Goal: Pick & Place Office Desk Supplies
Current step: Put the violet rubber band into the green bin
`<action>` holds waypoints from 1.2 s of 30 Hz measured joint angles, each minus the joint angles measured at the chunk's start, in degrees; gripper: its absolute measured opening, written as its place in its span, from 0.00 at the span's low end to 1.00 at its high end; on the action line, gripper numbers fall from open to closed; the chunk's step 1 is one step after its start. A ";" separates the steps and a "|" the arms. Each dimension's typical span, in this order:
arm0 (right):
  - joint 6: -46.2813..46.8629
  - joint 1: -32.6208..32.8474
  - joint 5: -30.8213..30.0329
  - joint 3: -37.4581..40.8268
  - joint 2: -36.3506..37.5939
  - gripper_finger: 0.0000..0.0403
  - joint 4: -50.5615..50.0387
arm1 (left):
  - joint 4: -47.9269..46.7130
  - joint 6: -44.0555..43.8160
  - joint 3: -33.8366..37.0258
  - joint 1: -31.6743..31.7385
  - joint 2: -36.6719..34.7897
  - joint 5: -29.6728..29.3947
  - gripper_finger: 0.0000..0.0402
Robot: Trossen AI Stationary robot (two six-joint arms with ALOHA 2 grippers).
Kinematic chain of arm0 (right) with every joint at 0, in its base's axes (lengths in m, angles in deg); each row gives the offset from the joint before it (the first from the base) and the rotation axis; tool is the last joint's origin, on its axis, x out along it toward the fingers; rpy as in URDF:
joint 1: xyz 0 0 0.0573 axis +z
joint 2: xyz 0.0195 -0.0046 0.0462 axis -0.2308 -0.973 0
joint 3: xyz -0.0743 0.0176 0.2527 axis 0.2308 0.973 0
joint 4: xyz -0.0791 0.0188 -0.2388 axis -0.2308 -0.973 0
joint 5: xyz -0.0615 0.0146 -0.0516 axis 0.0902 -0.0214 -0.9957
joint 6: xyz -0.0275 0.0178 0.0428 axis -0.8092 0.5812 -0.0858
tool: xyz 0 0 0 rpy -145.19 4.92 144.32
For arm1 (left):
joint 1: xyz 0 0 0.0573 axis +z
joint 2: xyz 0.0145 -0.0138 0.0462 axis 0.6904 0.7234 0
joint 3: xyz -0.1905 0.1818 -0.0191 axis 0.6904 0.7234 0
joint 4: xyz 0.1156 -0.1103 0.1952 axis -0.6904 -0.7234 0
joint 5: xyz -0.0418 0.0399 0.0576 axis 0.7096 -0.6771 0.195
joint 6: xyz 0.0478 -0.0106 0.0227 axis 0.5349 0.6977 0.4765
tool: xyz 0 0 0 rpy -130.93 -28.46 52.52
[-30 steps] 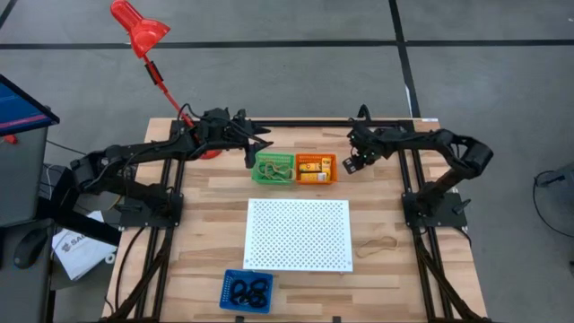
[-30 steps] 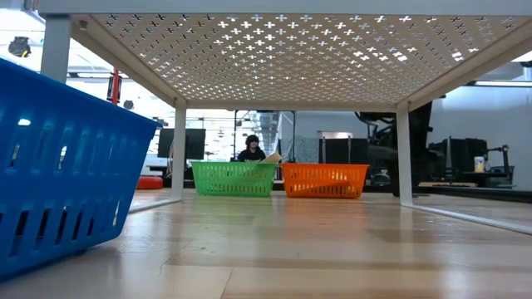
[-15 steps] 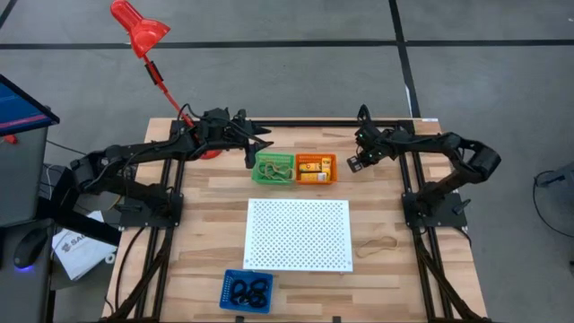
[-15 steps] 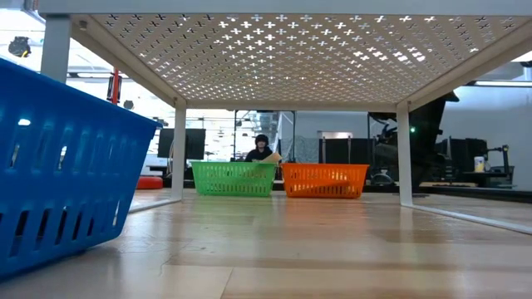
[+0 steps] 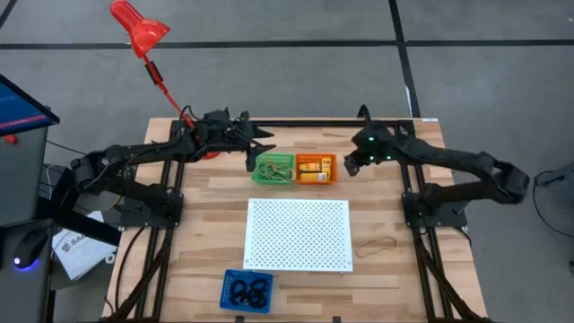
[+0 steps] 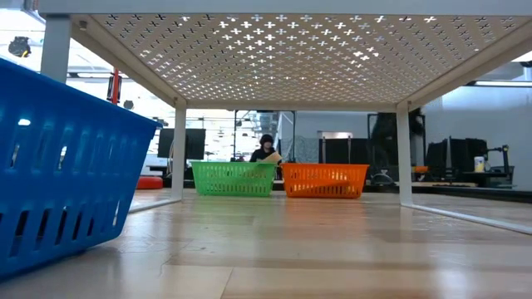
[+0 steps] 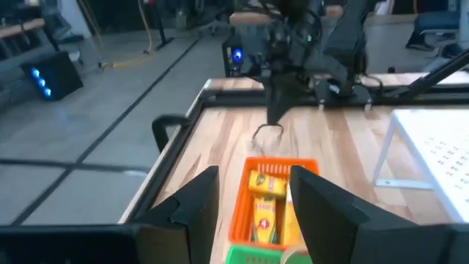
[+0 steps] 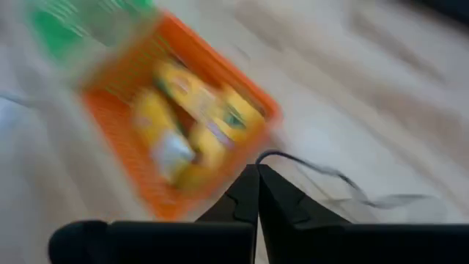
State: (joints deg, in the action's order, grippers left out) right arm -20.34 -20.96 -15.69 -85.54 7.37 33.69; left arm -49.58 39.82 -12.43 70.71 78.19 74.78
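So the yellow blocks point(image 5: 314, 169) are sitting in the orange tray point(image 5: 316, 158), which touches the green tray point(image 5: 273, 168) on its left; tan rubber bands point(image 5: 272, 170) are piled in the green one. Just right of the orange tray hangs the right gripper point(image 5: 352, 165), fingers pressed together on a thin dark loop point(image 8: 308, 167) that trails out over the bare wood. The left gripper point(image 5: 258, 149) hovers at the green tray's far-left corner with its fingers spread and nothing between them. The white perforated board point(image 5: 298, 234) stands on legs right in front of both trays, so it sits between them and the blue tray point(image 5: 246, 292) of black rings point(image 5: 247, 291) at the near edge. One loose rubber band point(image 5: 378, 243) lies on the table just right of the board. The red lamp point(image 5: 140, 29) pokes up behind the left arm.
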 joint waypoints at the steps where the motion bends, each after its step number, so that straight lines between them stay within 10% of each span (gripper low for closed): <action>1: -0.25 0.49 0.02 0.00 2.27 0.00 0.66 | 0.90 0.17 0.01 -0.29 0.04 0.00 0.40; 16: -6.64 6.99 22.32 -0.74 8.91 0.00 24.84 | 21.41 1.38 -2.42 -4.95 10.74 7.52 0.51; 36: -15.18 8.20 29.48 -9.35 -2.51 0.00 25.57 | 20.21 -0.45 -16.01 -6.41 26.39 16.65 0.54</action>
State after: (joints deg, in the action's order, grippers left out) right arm -35.53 -12.76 13.80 -94.89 4.86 59.25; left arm -29.37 39.37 -28.44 64.30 104.58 91.44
